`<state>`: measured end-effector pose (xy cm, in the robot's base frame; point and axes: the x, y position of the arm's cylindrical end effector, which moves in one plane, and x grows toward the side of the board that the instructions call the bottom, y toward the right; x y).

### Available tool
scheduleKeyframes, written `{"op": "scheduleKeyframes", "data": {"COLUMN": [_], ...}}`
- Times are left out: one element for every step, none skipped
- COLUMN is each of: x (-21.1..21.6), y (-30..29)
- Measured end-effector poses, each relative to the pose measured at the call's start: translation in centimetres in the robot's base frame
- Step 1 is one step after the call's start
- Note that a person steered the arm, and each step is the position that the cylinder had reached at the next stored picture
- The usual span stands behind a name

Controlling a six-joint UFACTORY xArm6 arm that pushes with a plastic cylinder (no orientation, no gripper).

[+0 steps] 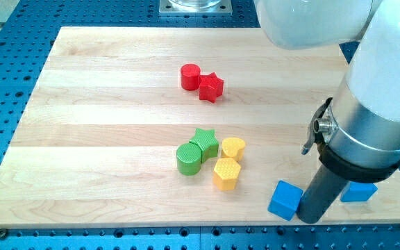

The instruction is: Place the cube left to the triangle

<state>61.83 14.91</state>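
Note:
A blue cube (285, 200) lies near the board's bottom edge, right of centre. My tip (310, 218) stands at the cube's right side, close to it or touching it; I cannot tell which. A second blue block (359, 192) lies to the right of the rod, partly hidden behind the arm, so its shape cannot be made out. The rod stands between the two blue blocks.
A red cylinder (190, 76) and a red star (211, 87) touch at upper centre. A green star (205, 142), green cylinder (189, 159), yellow heart (233, 148) and yellow hexagon (226, 173) cluster at centre. The wooden board (89, 139) lies on a blue perforated table.

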Motion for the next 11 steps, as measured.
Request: {"op": "scheduleKeyframes", "data": {"x": [-3.2,-9.0,-9.0,-8.3,-6.0,-4.1,-0.7,-0.6,-0.2,0.0,-0.7], "y": [1.3,1.8,-1.6,-6.0,-7.4,-7.0,-7.0,-7.0,-6.9,-2.5,0.6]}}
